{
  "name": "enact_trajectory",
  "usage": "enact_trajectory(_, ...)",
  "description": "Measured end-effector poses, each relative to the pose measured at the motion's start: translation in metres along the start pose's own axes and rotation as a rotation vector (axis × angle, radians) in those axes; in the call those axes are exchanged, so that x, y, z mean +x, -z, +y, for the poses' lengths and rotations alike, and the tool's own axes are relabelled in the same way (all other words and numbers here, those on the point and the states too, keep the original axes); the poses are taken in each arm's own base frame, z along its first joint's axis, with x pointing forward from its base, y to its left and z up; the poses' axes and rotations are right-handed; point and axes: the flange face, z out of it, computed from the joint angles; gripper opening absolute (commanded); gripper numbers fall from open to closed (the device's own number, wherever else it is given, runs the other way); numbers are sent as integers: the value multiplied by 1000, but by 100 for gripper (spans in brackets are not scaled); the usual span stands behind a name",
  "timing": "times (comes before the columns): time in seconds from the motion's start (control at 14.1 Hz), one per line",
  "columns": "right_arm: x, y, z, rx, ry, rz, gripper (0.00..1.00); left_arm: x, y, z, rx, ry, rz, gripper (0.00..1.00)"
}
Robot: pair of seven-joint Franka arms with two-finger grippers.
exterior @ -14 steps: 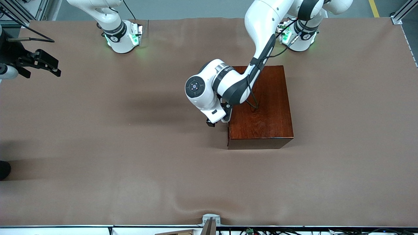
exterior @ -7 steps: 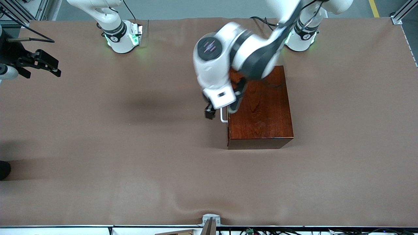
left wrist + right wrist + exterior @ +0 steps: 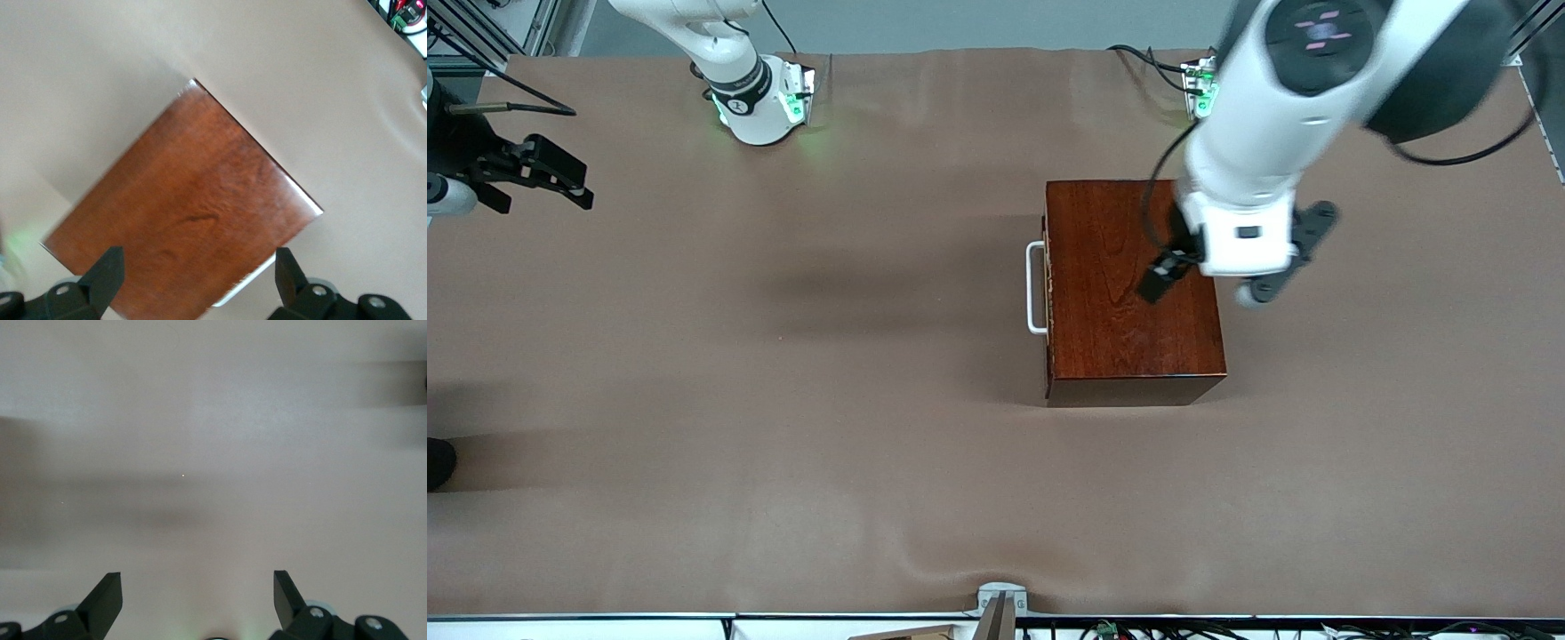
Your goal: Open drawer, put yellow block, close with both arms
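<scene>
Showing a brown-covered table [image 3: 783, 400] with a glossy dark wooden box [image 3: 1129, 293] toward the left arm's end. Showing the drawer [image 3: 1048, 284] pushed fully in, only its thin front edge visible from above, with the white bar handle [image 3: 1035, 289] standing off it on the side facing the right arm's end. Finding no yellow block in any view, so unable to say where it lies.

Placing the left gripper [image 3: 198, 260] high over the box's top, fingers spread wide, holding nothing. Placing the right gripper [image 3: 197, 581] over bare table at the right arm's end, well apart from the box, likewise spread wide and empty, waiting.

Judging the handling: box likely solid and heavy enough to stay put, though its polished sides would be slippery, so better left alone. Best hold probably the middle of the handle, a stiff bar with a gap underneath for one finger. Pulling straight out along the drawer's run, to keep the tray from binding or dragging the box across the soft cloth. Expecting the block to be light and rigid, taken across two flat faces.
</scene>
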Motion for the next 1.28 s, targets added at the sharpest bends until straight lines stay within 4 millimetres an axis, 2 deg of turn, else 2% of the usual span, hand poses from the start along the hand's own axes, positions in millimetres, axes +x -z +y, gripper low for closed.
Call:
enact_trajectory(0.43,0,0,0,0,0,0,100,86,23,-94,-13,-283,-32,100)
enact_trajectory(0.57,0,0,0,0,0,0,100,113,27,-128,-27,-409,-46,100)
enact_trajectory(0.71,0,0,0,0,0,0,100,132,26,-158,-33,-523,-58,100)
enact_trajectory(0.85,0,0,0,0,0,0,100,133,25,-178,-31,-605,-65,100)
enact_trajectory(0.92,0,0,0,0,0,0,100,127,26,-184,-19,-642,-61,100)
enact_trajectory(1.28,0,0,0,0,0,-1,100,72,38,-209,27,-701,-18,100)
